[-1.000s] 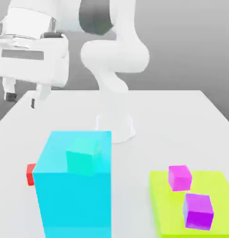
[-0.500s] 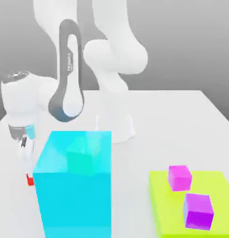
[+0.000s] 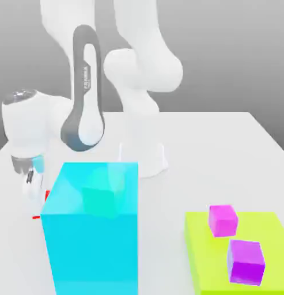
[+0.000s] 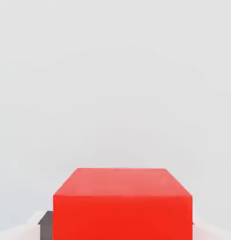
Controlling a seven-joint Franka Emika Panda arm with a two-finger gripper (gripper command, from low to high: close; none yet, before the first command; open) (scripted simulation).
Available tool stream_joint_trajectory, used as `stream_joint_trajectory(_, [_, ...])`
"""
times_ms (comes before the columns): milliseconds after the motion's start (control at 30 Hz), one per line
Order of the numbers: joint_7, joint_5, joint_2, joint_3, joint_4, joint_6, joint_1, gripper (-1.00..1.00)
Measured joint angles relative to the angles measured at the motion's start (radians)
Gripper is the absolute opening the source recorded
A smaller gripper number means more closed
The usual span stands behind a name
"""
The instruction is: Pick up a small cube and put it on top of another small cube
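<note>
So the end effector (image 3: 33, 199) is down at bench (image 3: 224, 150) level on the exterior view's left, just behind the big cyan block (image 3: 91, 230), and it's clamped onto the red cube (image 4: 122, 206). The hand view has the cube sitting right between the fingers, with a dark pad (image 4: 46, 224) peeking out at one side, pressed against it. If I were doing this step, I'd make sure the pinch is square on opposite faces and lift straight up before going sideways, since that cyan block is right beside it and clipping it looks like an easy mistake. Where to stack it is a judgement call: the teal cube (image 3: 103, 196) seems to sit inside the see-through block, so a magenta cube (image 3: 223, 219) on the lime slab (image 3: 201, 253) looks like the more reachable target. The exterior view gives you the whole layout but just slivers of red (image 3: 46, 197) past the block's edge; the hand view shows the grip itself.
</note>
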Motion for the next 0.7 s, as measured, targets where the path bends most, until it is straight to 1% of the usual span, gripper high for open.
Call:
stream_joint_trajectory(200, [-0.078,-0.158,-0.179,0.062,0.168,-0.115,0.108,-1.0])
stream_joint_trajectory(367, [-0.142,-0.204,-0.343,0.187,0.202,-0.209,0.237,-1.0])
stream_joint_trajectory(433, [-0.183,-0.203,-0.385,0.234,0.205,-0.244,0.302,-1.0])
stream_joint_trajectory(533, [-0.281,-0.171,-0.4,0.291,0.199,-0.295,0.417,-1.0])
stream_joint_trajectory(633, [-0.392,-0.129,-0.401,0.347,0.192,-0.346,0.54,-1.0])
stream_joint_trajectory(700, [-0.501,-0.074,-0.365,0.373,0.181,-0.376,0.623,-1.0])
